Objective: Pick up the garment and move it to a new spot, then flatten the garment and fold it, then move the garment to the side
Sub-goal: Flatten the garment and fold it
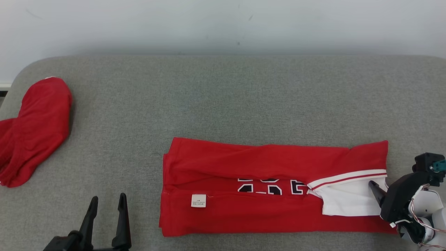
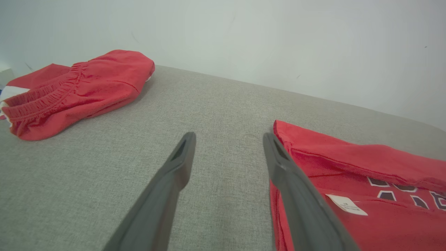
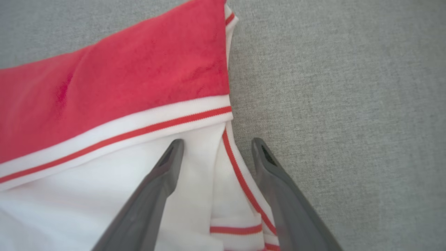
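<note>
A red garment [image 1: 271, 164] lies folded into a long band on the grey fabric-covered counter [image 1: 223, 97], near the front edge and right of centre. Parts of dark, white-edged numerals [image 1: 268, 186] show between its folds. A small white label [image 1: 198, 200] sits near its left end, and a white panel with a red stripe [image 1: 348, 200] near its right end.

The left end effector [image 1: 108, 202] is at the near left, its fingers spread and holding nothing, just left of the garment's left edge and apart from it.

The right end effector [image 3: 216, 144] is at the garment's right end, also wide open. One finger [image 3: 163, 167] is over the white panel and the other over grey fabric, so they straddle the striped edge. I cannot tell whether they touch the cloth.

A second red garment [image 1: 35, 132] with an elastic waistband lies bunched at the far left, well apart.
</note>
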Controlling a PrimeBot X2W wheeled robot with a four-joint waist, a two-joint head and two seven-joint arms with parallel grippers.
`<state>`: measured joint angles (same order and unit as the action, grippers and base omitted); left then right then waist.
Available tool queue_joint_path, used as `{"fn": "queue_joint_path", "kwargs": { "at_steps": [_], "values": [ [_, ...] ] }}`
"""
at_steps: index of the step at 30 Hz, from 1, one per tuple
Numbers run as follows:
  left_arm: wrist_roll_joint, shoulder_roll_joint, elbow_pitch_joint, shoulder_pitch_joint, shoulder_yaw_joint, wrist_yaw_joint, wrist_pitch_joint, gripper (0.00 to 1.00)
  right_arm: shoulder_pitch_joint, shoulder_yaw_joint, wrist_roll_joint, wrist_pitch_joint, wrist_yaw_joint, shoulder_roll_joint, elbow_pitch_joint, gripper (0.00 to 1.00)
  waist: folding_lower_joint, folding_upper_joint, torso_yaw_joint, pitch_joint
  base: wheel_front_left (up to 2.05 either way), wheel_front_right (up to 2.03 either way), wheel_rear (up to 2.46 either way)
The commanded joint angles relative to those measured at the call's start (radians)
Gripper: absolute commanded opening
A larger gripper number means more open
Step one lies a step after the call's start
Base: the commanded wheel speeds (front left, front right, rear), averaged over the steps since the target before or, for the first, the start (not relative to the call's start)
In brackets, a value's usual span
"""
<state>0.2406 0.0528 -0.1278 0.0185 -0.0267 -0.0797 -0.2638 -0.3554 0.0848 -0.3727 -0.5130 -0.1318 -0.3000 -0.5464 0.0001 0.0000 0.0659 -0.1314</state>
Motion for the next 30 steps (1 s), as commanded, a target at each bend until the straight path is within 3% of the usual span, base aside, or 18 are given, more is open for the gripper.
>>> {"fn": "queue_joint_path", "kwargs": {
  "at_steps": [1,8,9,10,16,19,30],
  "values": [
    [-0.005,-0.001,-0.004,-0.018,-0.002,-0.003,-0.001,1.00,-0.012,-0.002,-0.005,-0.005,0.002,0.000,-0.016,1.00,-0.0001,0.0000,0.010,-0.013,0.00,0.00,0.00],
    [0.001,-0.003,-0.030,-0.057,0.012,0.000,-0.001,1.00,-0.041,-0.044,-0.010,-0.046,0.002,0.007,-0.129,1.00,-0.0001,0.0000,0.024,-0.025,0.00,0.00,0.00],
    [0.003,-0.003,-0.031,-0.059,0.013,0.003,-0.001,1.00,-0.044,-0.050,-0.013,-0.043,0.002,0.008,-0.137,0.44,-0.0001,0.0000,0.025,-0.025,0.00,0.00,0.00],
    [0.002,-0.003,-0.032,-0.059,0.014,0.004,-0.001,1.00,-0.045,-0.058,-0.014,-0.039,0.002,0.009,-0.144,0.00,-0.0001,0.0000,0.025,-0.024,0.00,0.00,0.00],
    [0.001,-0.002,-0.027,-0.050,0.006,0.009,-0.001,1.00,-0.077,-0.036,0.006,0.051,0.003,-0.024,-0.156,0.00,-0.0001,0.0000,0.011,-0.014,0.00,0.00,0.00],
    [-0.006,-0.002,-0.020,-0.031,-0.001,0.008,-0.001,1.00,-0.107,0.023,0.041,0.115,0.003,-0.042,-0.166,0.00,-0.0001,0.0000,-0.001,0.000,0.00,0.00,0.00],
    [-0.012,-0.002,-0.009,0.011,0.001,0.015,-0.001,1.00,-0.080,0.161,0.179,0.121,0.003,-0.115,-0.151,0.00,-0.0001,0.0000,-0.038,0.045,0.00,0.00,0.00]
  ]
}}
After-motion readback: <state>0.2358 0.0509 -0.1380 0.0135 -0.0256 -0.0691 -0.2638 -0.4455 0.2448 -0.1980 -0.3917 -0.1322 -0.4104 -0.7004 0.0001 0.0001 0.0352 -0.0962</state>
